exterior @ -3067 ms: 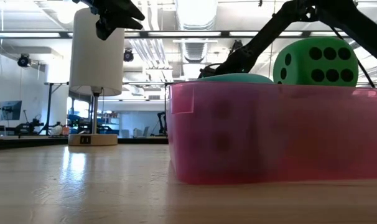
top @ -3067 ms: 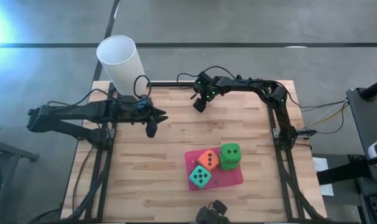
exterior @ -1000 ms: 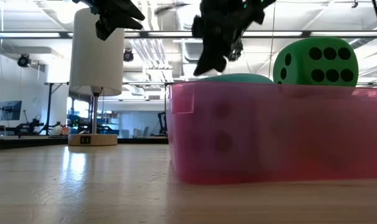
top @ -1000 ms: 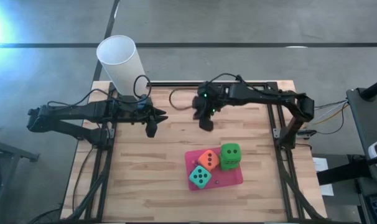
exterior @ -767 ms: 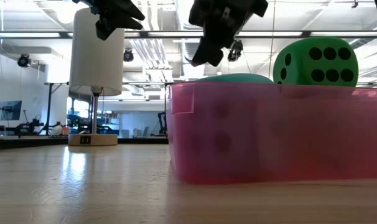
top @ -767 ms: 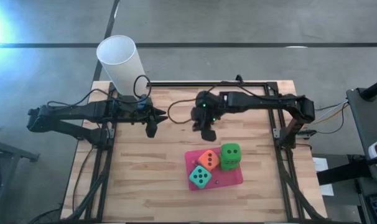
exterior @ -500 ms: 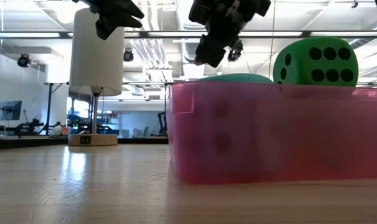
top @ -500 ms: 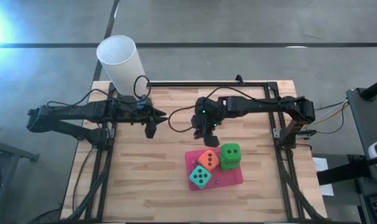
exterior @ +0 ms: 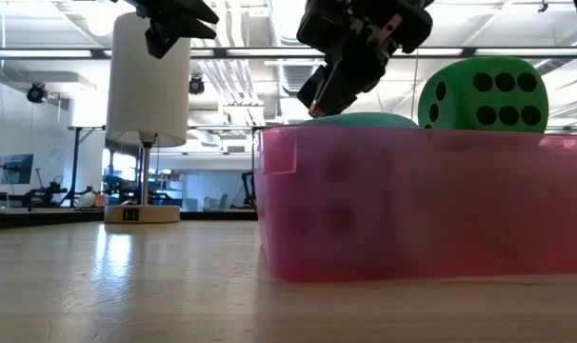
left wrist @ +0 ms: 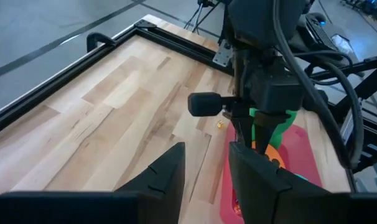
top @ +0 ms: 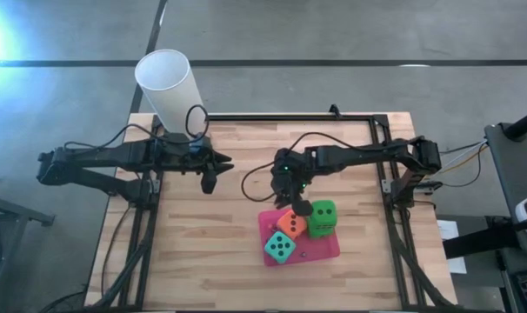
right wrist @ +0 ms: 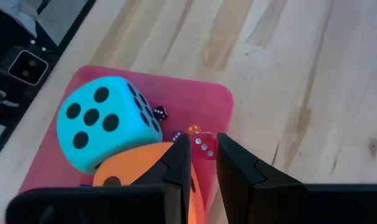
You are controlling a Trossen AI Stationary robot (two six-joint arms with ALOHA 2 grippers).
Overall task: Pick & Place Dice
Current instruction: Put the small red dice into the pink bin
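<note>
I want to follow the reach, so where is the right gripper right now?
In the high view the right gripper hangs over the pink tray's far edge, between the orange die and the green die.

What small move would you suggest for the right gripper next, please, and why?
Probably ease down, then open the fingers: the right gripper hangs over the pink tray, nearly shut, holding a small red die, just above the orange die beside the teal die.
</note>
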